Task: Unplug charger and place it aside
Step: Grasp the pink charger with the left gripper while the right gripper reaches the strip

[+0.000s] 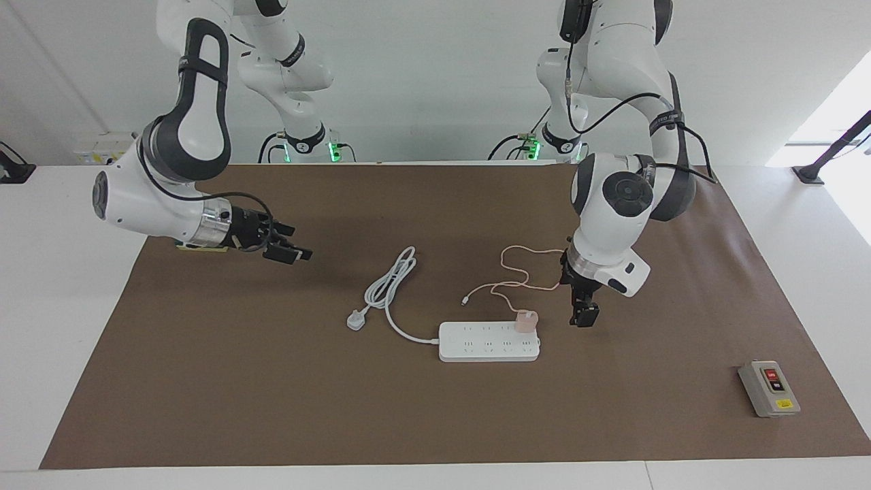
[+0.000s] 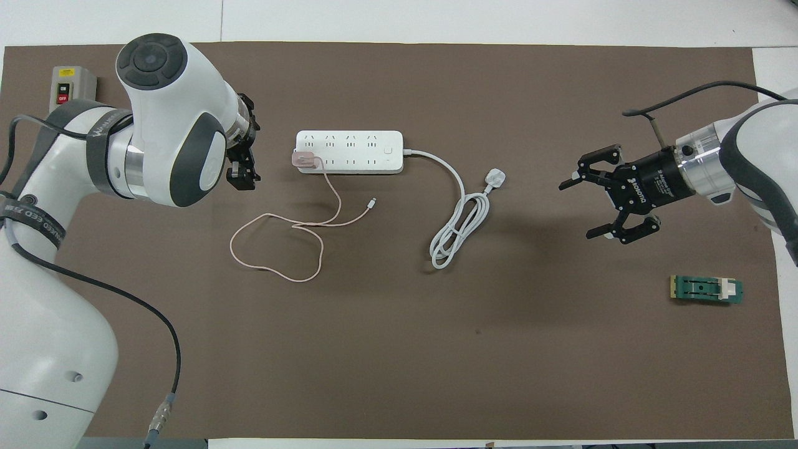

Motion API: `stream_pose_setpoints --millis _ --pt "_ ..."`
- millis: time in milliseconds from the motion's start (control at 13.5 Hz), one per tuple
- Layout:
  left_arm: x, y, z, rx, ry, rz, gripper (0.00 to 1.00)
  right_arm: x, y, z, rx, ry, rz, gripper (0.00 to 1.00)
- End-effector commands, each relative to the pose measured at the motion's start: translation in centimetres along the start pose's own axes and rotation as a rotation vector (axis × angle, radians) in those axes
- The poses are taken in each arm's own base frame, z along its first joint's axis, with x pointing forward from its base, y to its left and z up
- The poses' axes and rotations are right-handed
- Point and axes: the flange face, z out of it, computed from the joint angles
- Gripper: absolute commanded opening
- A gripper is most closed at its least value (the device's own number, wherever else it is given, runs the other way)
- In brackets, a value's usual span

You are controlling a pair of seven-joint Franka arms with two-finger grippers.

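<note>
So left gripper (image 1: 584, 314) fingers spread wide, holding nothing, pointing down over the mat (image 1: 272, 381), just beside the charger (image 1: 526, 320) toward the left arm's end, not touching it. Right gripper (image 2: 606, 201) fingers wide too, empty, up over bare mat, at about 3 o'clock from the white plug (image 2: 495, 179) in the overhead view. Charger is plugged into the power strip (image 1: 488, 342) at the end socket toward the left arm; its pink cable (image 2: 274, 240) loops on the mat at 7 o'clock from it in the overhead view. Switch box (image 1: 769, 388) and green block (image 2: 706, 290) lie well apart.
</note>
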Motion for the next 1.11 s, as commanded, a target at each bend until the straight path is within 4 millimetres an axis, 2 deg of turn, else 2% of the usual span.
stream_pose_setpoints --millis 0,74,222,296,444,593,815,889,963,1037 --pt "-1.8 0.7 0.8 -0.012 -0.028 -0.05 1.0 2.5 -1.8 3.6 0.087 -0.073 0.171 1.0" --pt "-2.3 1.0 1.2 -0.016 -0.029 -0.064 1.0 2.6 -2.8 5.7 0.094 -0.099 0.189 1.0" --pt "-4.0 0.6 2.4 -0.009 -0.024 -0.056 1.0 2.8 -4.2 8.3 0.116 -0.124 0.229 1.0" --pt "-5.0 0.2 3.2 0.001 -0.021 -0.048 1.0 2.7 -5.3 9.2 0.112 -0.133 0.263 1.0" --pt "-6.4 0.0 3.1 -0.027 -0.032 -0.041 1.0 2.1 -7.6 10.8 0.13 -0.161 0.339 1.0" --pt "-6.8 0.2 3.0 -0.056 -0.043 -0.035 1.0 2.0 -11.3 12.9 0.146 -0.171 0.446 1.0" --pt "-7.1 -0.1 3.7 -0.06 -0.044 -0.023 0.99 3.4 -13.9 16.6 0.17 -0.206 0.479 1.0" --pt "-7.4 -0.2 4.5 -0.053 -0.039 -0.02 0.98 3.7 -15.0 17.5 0.184 -0.226 0.5 1.0" --pt "-7.4 -0.1 5.0 -0.049 -0.037 -0.02 0.97 2.7 -16.8 19.1 0.18 -0.226 0.512 1.0" --pt "-7.6 -0.3 5.5 -0.043 -0.034 -0.016 0.97 2.7 -18.1 19.8 0.201 -0.227 0.541 1.0"
